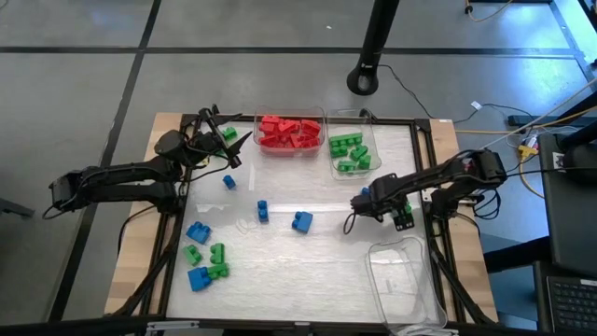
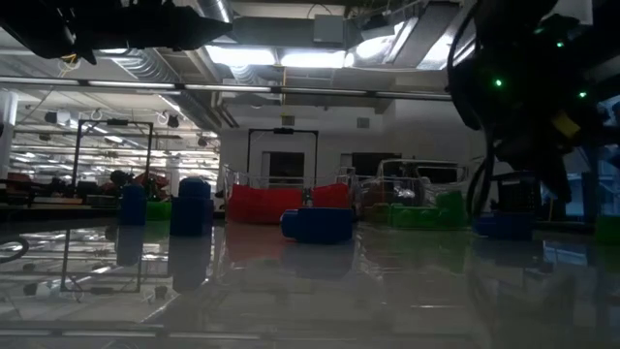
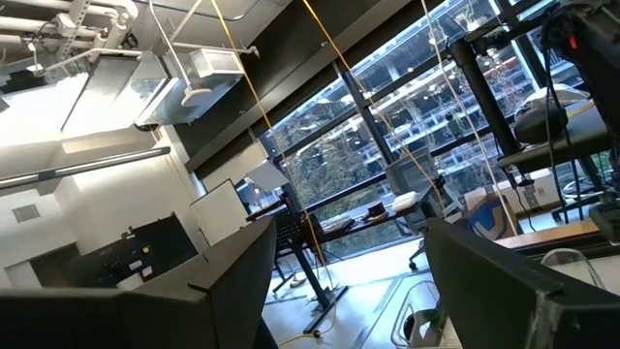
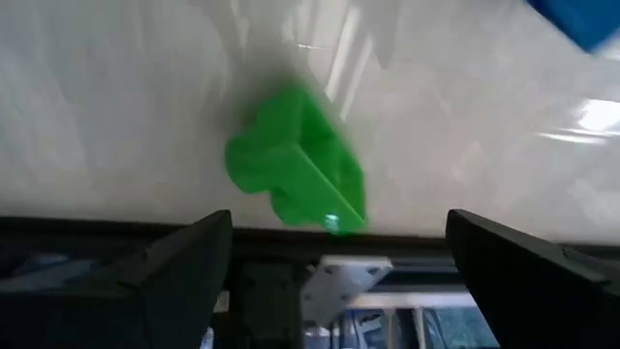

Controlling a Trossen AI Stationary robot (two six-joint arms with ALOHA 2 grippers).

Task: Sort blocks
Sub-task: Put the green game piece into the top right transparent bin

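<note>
Blocks — red ones in the red bin [image 1: 290,132], green ones in the green bin [image 1: 352,152]; loose blue [image 1: 301,221] and green [image 1: 217,271] blocks lie scattered on the table [image 1: 326,271].

Right gripper [image 1: 358,207] — fingers spread wide, empty, over the table near its right edge; a green block [image 4: 298,173] lies free before it in the right wrist view.

Left gripper [image 1: 233,140] — raised at the far-left corner, near the red bin; grip: cannot tell.

Risk — the loose green block may skid or tip on the slick table if a finger nudges it on closing.

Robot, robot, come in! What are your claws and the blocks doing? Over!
Right gripper open near the table's right edge, loose green block ahead of it. Left gripper raised beside the red bin, fingers apart, holding nothing seen. Path clear.
</note>
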